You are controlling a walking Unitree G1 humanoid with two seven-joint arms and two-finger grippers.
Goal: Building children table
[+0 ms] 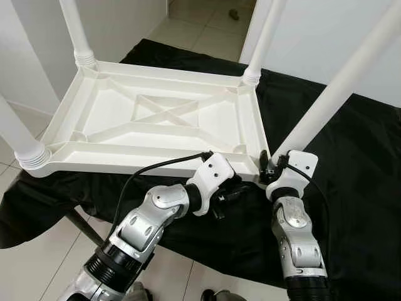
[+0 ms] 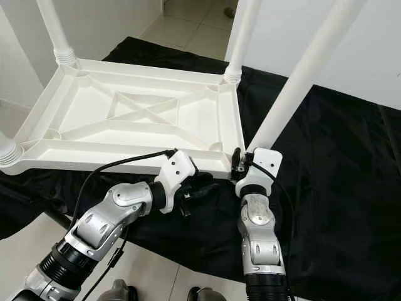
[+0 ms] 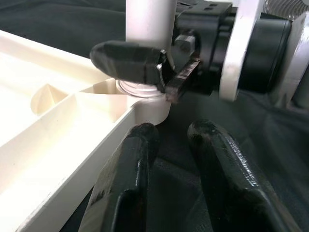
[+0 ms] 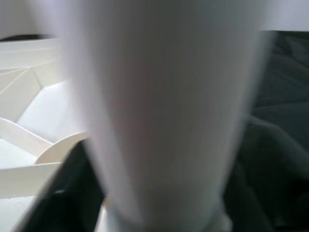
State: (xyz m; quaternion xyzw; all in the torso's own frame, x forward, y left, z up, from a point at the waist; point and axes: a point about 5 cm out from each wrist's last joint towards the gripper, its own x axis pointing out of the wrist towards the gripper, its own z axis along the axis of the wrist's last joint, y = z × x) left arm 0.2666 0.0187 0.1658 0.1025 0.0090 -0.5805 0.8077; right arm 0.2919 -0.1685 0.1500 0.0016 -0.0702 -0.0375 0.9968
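**Fourth leg going into the near-right corner socket**

Tabletop is lying upside down on the black cloth, ribs up. Three legs are already standing in its other corners. The fourth leg is leaning up and away from the tabletop's near-right corner, foot at the socket there.

Right gripper is working at the base of that leg, right at the tabletop's corner. Left wrist view is showing one of its fingers lying across the leg's base just above the collar; looks clamped on the leg, far finger hidden.

Left gripper is sitting just off the tabletop's near edge, beside that corner. Fingers partly open, holding nothing, over cloth.

To do it well, my read: the leg is tilting, so straighten it to match the other three before driving it home; otherwise it's going to bind in the socket. Left gripper would be bracing the tabletop rim near the corner so it isn't sliding on the cloth.

In the way: little. Left arm's cable is looping over the tabletop's near edge and could snag.
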